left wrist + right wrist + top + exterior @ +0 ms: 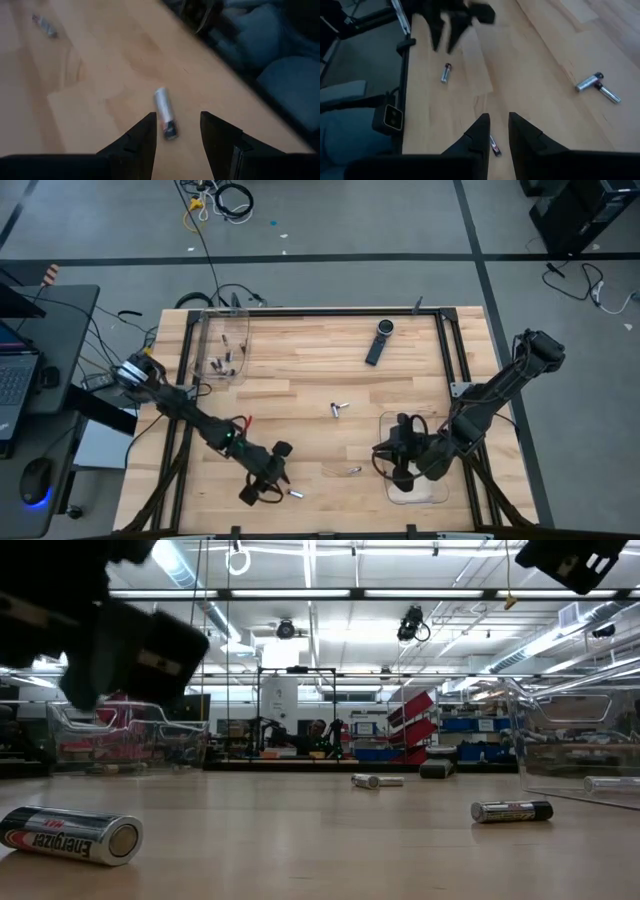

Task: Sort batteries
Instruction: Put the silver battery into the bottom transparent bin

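Note:
One battery (296, 494) lies on its side near the table's near edge. My left gripper (265, 480) hovers just left of it, open; in the left wrist view the battery (164, 111) lies just ahead of the gap between the fingertips (177, 125), untouched. A second battery (352, 471) lies on the wood left of my right gripper (385, 455). That gripper is open by a narrow gap (497, 125), and the battery (493, 145) shows below the gap on the table. Two more batteries (340, 407) lie together mid-table. Several rest in the clear bin (220, 345).
A long black remote (380, 340) lies toward the far edge. A second clear bin (432, 492) sits under my right arm near the table's near right corner. The low view shows the near battery (70, 835) large at left and another (512, 810) at right.

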